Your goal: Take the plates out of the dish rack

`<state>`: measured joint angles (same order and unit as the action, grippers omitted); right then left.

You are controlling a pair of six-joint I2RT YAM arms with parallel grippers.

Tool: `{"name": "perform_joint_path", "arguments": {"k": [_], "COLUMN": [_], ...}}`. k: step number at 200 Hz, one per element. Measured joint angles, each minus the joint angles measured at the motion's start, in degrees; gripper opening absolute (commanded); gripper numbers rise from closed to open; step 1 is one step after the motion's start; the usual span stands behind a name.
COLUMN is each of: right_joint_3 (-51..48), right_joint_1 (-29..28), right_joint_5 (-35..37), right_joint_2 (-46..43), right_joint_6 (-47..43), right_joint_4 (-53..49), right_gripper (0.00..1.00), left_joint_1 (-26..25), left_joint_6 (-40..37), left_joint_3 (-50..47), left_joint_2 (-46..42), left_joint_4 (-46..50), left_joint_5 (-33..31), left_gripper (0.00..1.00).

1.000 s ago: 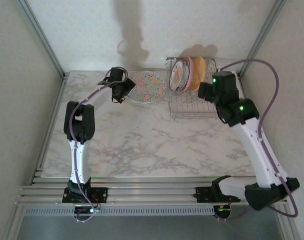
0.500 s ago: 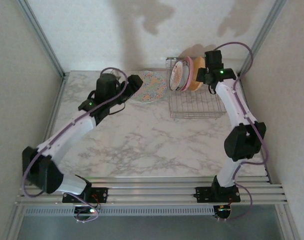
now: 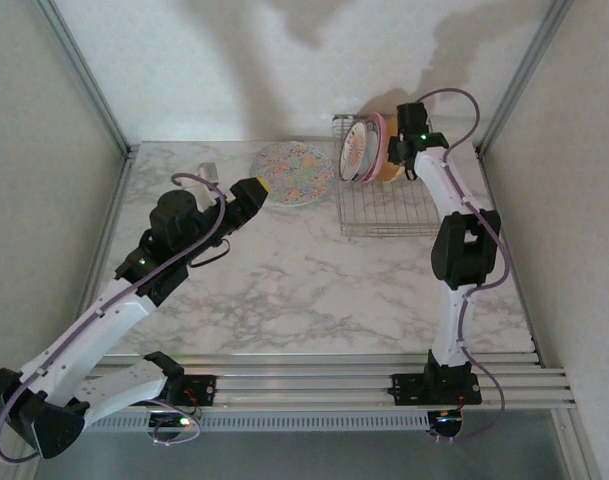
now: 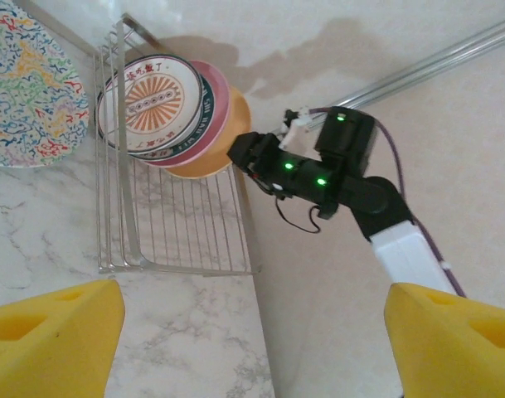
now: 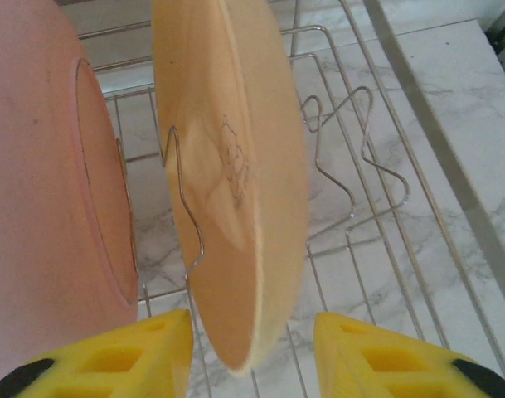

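While wide apart on the left gripper point(image 4: 252, 340), jaws of right gripper point(image 5: 250, 365) astride orange-yellow plate point(image 5: 235, 166), contact unclear.

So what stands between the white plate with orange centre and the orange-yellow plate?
The pink plate, standing on edge; the left wrist view shows it.

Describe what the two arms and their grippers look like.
Both the left arm and right arm have white links with chunky black joint housings, small green lights and a purple cable running along them. The left gripper and right gripper end in yellow fingers with moulded recesses.
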<state>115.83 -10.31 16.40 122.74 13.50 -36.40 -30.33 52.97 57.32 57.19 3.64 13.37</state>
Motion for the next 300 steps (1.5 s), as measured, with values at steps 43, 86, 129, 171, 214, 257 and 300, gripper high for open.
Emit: {"name": "perform_joint_path", "arguments": {"k": [43,86,129,171,214,257,300], "right_joint_3": [6.8,10.8,14.1,15.6,18.6,19.1,10.0], "right_joint_1": [0.2,0.5,1.4,1.3,-0.2,-3.5,-5.0], "right_joint_5": [0.4,1.8,3.4,4.0,9.1,18.2,24.0], "right_joint_2": [6.1,9.2,11.4,11.5,11.5,11.3,1.1], "right_joint_6": [-0.3,-0.6,-0.4,-0.6,-2.3,-4.4,-6.5], "right_joint_4": [-0.7,-1.9,-3.6,-4.6,-5.4,-5.6,-4.1], "right_gripper": [0.29,0.18,0.01,0.0,0.0,0.0,0.0], "left_joint_1": [0.0,0.0,0.0,0.0,0.0,0.0,0.0], "left_joint_6": [0.7,0.9,0.9,0.9,0.9,0.9,0.9], "left_joint_3": [-0.2,-0.2,-0.2,-0.2,-0.2,0.0,1.1], "left_joint_2": [-1.0,-0.9,-0.3,1.1,2.3,3.5,5.2], "left_joint_4": [0.2,1.2,1.3,1.3,1.2,0.8,-1.0], "left_joint_5": [-0.2,-0.5,-0.6,-0.6,-0.6,-0.5,0.3], "left_gripper": [0.81,0.81,0.81,0.81,0.81,0.81,0.81]}}
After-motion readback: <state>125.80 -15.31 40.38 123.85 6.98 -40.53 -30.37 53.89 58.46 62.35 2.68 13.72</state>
